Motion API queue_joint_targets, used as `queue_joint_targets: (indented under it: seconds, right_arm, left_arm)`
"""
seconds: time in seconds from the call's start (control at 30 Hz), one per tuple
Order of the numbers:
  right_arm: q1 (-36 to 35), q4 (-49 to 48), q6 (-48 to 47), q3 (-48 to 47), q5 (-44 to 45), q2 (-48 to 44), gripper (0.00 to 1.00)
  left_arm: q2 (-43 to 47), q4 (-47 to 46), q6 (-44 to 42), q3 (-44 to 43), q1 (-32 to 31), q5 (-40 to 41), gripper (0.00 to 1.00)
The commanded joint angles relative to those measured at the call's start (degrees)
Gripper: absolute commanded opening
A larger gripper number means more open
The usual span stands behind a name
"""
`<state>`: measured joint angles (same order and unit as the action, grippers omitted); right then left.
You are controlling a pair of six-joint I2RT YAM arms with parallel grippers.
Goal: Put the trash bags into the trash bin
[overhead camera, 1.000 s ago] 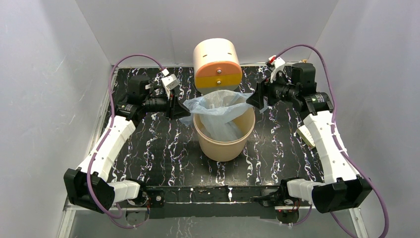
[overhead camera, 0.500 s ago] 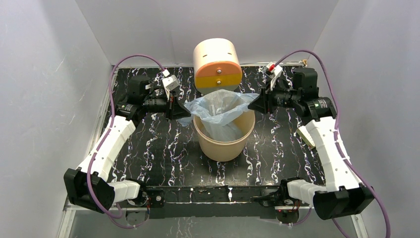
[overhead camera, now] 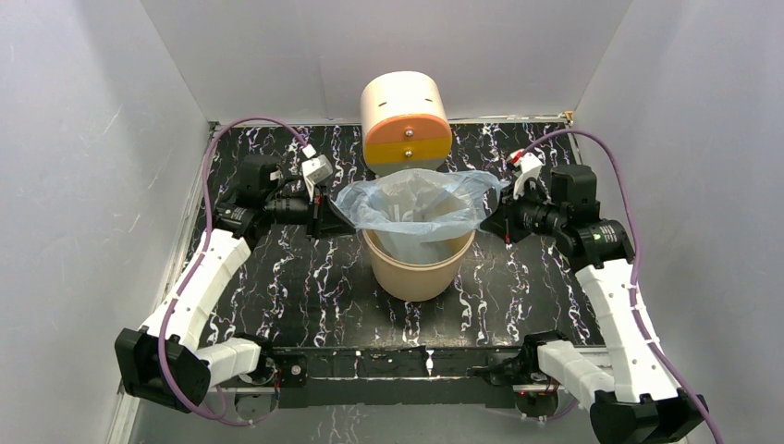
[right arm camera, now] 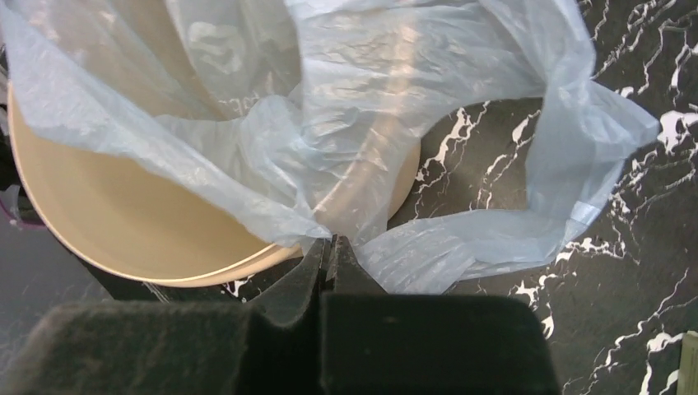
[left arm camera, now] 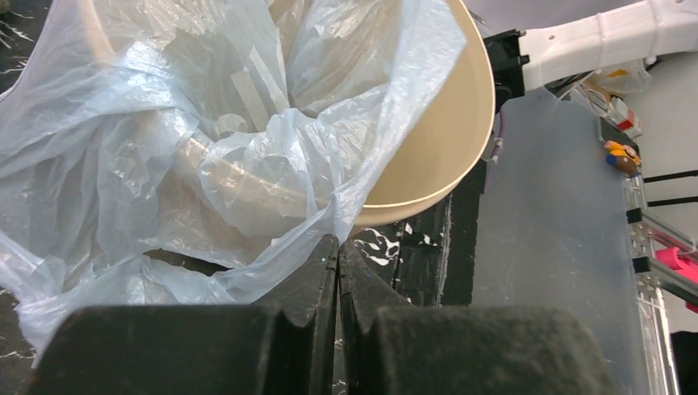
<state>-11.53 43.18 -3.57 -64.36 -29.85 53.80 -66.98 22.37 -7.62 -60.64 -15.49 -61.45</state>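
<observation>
The thin, translucent pale-blue plastic bag [overhead camera: 416, 196] hangs mouth-up inside the upright beige round bin [overhead camera: 418, 273]. Its opening is stretched left to right above and past the bin's rim. The left gripper [overhead camera: 338, 215] pinches the bag's left edge and the right gripper [overhead camera: 489, 222] its right edge, both with fingers pressed together on the film.

We find the left arm [overhead camera: 199, 282] and right arm [overhead camera: 621, 296] reaching forward from their bases, with wrists turned inward and facing each other. The left gripper [overhead camera: 338, 209] has its jaws pressed together on one edge of the trash bag [overhead camera: 416, 199]. The right gripper [overhead camera: 490, 220] is clamped likewise on the opposite edge.
</observation>
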Motion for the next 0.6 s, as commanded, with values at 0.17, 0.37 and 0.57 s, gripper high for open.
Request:
queue_joint_targets:
  seconds: [0.17, 0.37, 0.57]
  right_arm:
    - [0.2, 0.9, 3.1, 1.7, 5.8, -0.1, 0.00]
    - [-1.3, 11.9, 1.6, -9.3, 6.9, 3.8, 0.07]
    - [-1.2, 11.0, 3.7, -13.0, -1.0, 3.1, 0.47]
  left_arm:
    - [2.5, 0.5, 2.3, -0.3, -0.2, -4.0, 0.00]
    - [3.9, 0.6, 4.0, -0.6, -0.1, -1.5, 0.05]
    - [4.0, 0.4, 5.0, -2.0, 0.0, -0.5, 0.12]
